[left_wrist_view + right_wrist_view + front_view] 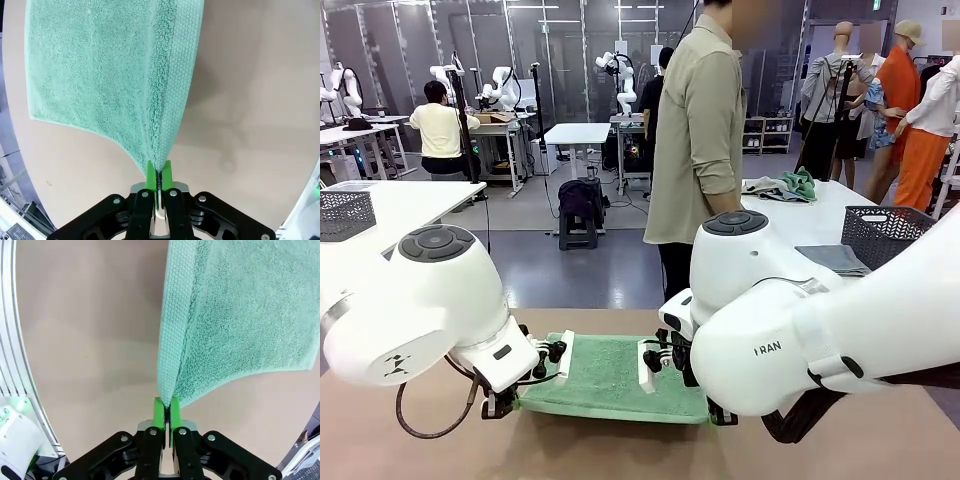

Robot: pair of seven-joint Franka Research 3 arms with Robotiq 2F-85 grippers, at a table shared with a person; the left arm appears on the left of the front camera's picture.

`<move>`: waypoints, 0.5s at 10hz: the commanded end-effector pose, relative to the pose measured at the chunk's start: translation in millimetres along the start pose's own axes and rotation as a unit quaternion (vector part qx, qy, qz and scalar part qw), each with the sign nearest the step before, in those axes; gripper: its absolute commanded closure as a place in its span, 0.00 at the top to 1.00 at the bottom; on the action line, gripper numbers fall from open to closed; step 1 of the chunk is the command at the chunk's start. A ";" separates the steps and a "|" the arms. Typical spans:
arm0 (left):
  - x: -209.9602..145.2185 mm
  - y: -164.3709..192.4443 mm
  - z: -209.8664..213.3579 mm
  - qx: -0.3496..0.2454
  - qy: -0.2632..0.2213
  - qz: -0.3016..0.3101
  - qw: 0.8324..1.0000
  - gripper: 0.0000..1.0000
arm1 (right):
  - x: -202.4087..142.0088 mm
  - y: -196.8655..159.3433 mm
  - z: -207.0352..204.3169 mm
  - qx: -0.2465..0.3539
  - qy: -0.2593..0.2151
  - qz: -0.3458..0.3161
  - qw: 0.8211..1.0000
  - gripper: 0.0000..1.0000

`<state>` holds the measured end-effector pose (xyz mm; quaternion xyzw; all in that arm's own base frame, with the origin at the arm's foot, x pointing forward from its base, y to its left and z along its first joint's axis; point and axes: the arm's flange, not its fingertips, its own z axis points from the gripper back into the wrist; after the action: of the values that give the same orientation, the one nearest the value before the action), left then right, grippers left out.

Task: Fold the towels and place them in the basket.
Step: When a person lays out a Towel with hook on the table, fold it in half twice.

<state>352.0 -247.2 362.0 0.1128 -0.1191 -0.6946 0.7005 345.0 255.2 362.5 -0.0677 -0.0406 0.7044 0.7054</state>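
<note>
A mint green towel [610,378] lies spread on the brown table [620,450], its near edge lifted. My left gripper [503,405] is shut on the towel's near left corner. In the left wrist view, the green pads of that gripper [158,167] pinch the hem of the towel [100,65], which hangs away from them. My right gripper [720,413] is shut on the near right corner. The right wrist view shows this gripper [165,404] with the towel [240,305] clamped the same way. A dark grey mesh basket [885,235] stands at the back right.
A person [698,150] stands at the far side of the table, behind the towel. A folded grey cloth [832,258] lies beside the basket and a heap of cloths [785,187] sits on the white table behind. Another mesh basket [345,213] stands at far left.
</note>
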 end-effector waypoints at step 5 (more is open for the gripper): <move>-5.6 38.6 20.5 0.016 0.024 -0.009 1.000 0.04 | -2.3 -24.7 18.4 -0.001 0.011 0.002 1.000 0.05</move>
<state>370.8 -244.1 384.1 0.1212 -0.1295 -0.6878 0.7039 357.3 256.7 380.3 -0.0690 -0.0469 0.6985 0.7107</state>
